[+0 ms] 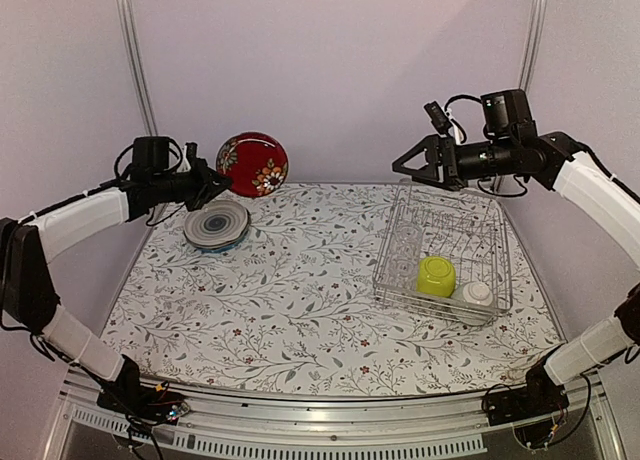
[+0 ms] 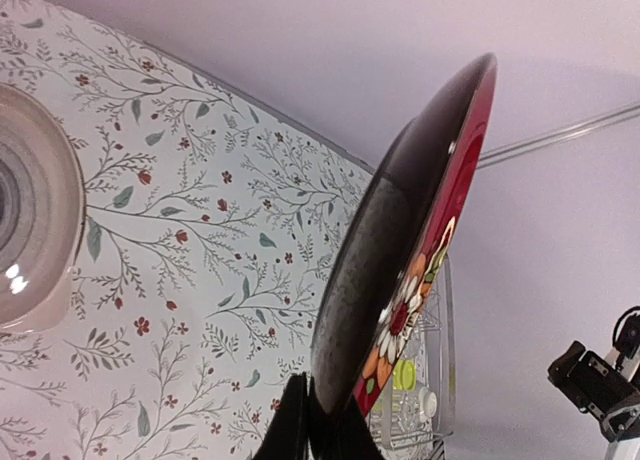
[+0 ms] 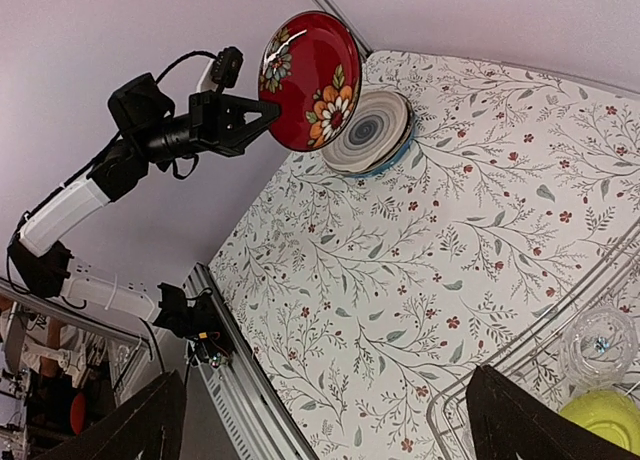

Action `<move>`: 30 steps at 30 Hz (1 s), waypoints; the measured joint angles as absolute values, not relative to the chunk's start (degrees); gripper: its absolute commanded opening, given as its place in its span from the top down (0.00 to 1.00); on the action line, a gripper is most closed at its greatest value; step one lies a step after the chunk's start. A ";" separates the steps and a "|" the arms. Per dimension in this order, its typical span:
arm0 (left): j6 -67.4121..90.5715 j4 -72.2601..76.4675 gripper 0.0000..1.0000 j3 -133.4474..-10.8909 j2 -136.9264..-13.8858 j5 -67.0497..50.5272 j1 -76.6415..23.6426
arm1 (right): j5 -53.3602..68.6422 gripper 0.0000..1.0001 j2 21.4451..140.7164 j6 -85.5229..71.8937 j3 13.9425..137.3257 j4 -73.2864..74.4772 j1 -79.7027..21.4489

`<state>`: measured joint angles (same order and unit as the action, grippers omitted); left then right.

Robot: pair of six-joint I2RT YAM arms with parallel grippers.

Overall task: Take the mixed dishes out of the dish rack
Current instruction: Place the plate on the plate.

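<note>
My left gripper (image 1: 222, 185) is shut on the edge of the red floral plate (image 1: 252, 164) and holds it upright in the air at the far left, above and beside the plate stack. In the left wrist view the fingers (image 2: 292, 425) pinch the plate's lower rim (image 2: 410, 230). The grey ringed plate (image 1: 216, 223) lies on the pale blue-green plate (image 1: 226, 244). The dish rack (image 1: 497, 242) at the right holds a lime-green bowl (image 1: 436, 275), a small whitish bowl (image 1: 476, 294) and a clear glass (image 1: 405, 242). My right gripper (image 1: 402, 170) is open and empty above the rack's far left corner.
The floral tablecloth (image 1: 300, 300) covers the table. Purple walls and metal posts (image 1: 135, 60) close in the back and sides. The right wrist view shows the rack's rim (image 3: 520, 350), the glass (image 3: 597, 345) and the lime-green bowl (image 3: 600, 420).
</note>
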<state>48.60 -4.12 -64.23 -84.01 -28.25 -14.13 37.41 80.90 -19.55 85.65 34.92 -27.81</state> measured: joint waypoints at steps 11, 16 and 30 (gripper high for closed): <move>53.95 -6.07 1.00 -57.89 -85.71 -24.10 -3.03 | 35.05 0.01 77.19 -17.96 82.74 37.69 -25.78; 55.27 -7.20 1.00 -57.34 -87.90 -21.82 -0.14 | 35.00 0.01 77.14 -17.58 82.26 38.70 -25.80; 58.24 -6.50 1.00 -57.17 -97.58 -23.11 3.57 | 35.03 0.01 77.19 -17.12 82.19 39.22 -25.80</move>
